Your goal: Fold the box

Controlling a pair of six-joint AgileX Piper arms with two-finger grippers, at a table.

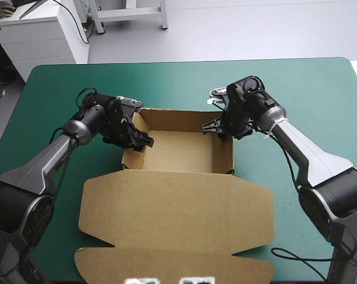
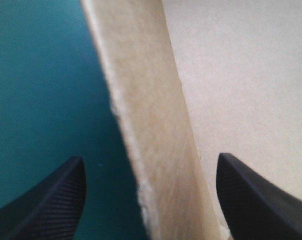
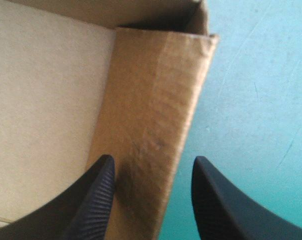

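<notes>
The teal-green cover (image 1: pixel 184 83) fills most of the high view. It is bare in a wide band along the far edge at the top of the frame and in a broad strip down the right side. The strip on the left is narrower.

The box (image 1: pixel 178 151) lies at the centre of the frame as an open tray with its four walls raised. Its lid (image 1: pixel 178 207) lies flat below the tray and spreads wider than the tray on both sides. The lid's front flap (image 1: pixel 172 265) reaches the bottom of the frame, close to the table's near edge, so little open cover shows there.

The left gripper (image 1: pixel 140 141) is at the tray's left wall, centre left of the frame. The right gripper (image 1: pixel 217 126) is at the right wall near its far corner, centre right.

In the left wrist view the left gripper (image 2: pixel 150 158) is spread wide and holds nothing. The wall's top edge (image 2: pixel 151 135) runs between its fingers, one over the cover and one over the tray floor.

In the right wrist view the right gripper (image 3: pixel 153 158) is parted less widely. It straddles the right wall (image 3: pixel 151 100), with one finger inside the tray and one outside. Whether either finger touches the board cannot be told.
</notes>
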